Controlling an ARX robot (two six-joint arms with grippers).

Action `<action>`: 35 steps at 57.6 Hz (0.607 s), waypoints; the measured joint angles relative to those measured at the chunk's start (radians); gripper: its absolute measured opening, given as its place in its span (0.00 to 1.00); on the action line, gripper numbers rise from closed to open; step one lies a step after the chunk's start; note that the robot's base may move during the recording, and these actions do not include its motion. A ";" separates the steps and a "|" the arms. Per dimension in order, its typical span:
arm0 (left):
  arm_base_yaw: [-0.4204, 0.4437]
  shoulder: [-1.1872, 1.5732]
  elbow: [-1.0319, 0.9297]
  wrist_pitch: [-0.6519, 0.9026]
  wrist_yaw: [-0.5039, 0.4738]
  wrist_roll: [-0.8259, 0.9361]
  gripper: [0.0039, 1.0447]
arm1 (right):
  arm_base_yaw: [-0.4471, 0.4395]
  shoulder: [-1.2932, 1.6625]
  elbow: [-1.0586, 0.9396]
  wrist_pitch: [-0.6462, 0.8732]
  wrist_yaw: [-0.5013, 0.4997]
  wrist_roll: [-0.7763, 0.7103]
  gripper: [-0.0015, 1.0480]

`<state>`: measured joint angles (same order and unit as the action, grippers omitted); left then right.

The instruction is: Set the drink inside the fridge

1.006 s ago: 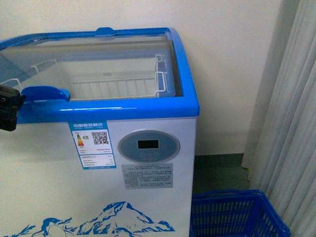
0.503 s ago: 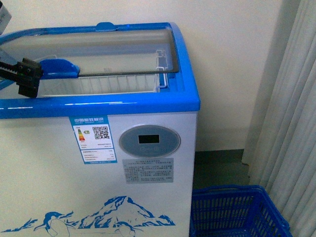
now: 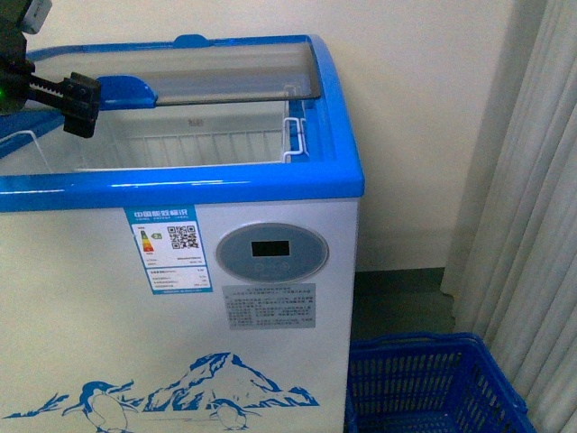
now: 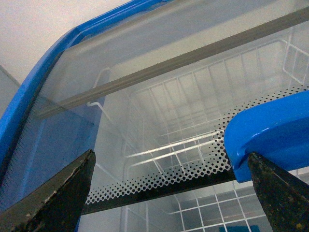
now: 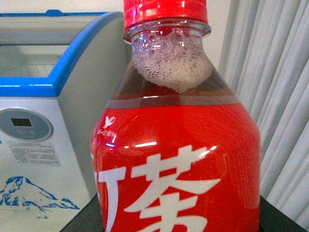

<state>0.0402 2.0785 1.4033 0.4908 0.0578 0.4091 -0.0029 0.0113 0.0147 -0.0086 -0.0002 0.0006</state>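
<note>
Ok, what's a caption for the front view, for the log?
Left gripper at the blue lid handle, chest freezer partly open, blue lattice basket on the floor beside it.

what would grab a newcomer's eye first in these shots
The red-labelled bottle with a red cap and foam at its neck fills the right wrist view. In the front view, the white fridge with its bright blue rim stands out, its glass lid partly slid back, and the left gripper sits by the lid's blue handle.
</note>
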 joint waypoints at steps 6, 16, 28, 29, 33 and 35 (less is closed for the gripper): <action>-0.002 0.023 0.046 -0.018 -0.015 -0.013 0.92 | 0.000 0.000 0.000 0.000 0.000 0.000 0.39; -0.007 0.042 0.090 -0.040 -0.034 -0.014 0.92 | 0.000 0.000 0.000 0.000 0.000 0.000 0.39; -0.007 0.046 0.096 -0.040 -0.036 -0.013 0.92 | 0.000 0.000 0.000 0.000 0.000 0.000 0.39; -0.007 0.047 0.099 -0.041 -0.035 -0.013 0.92 | 0.000 0.000 0.000 0.000 0.000 0.000 0.39; -0.007 0.056 0.118 -0.053 -0.036 -0.010 0.92 | 0.000 0.000 0.000 0.000 0.000 0.000 0.39; -0.007 0.064 0.131 -0.059 -0.036 -0.008 0.92 | 0.000 0.000 0.000 0.000 0.000 0.000 0.39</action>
<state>0.0330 2.1422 1.5341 0.4320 0.0216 0.4007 -0.0029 0.0113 0.0147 -0.0086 -0.0002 0.0006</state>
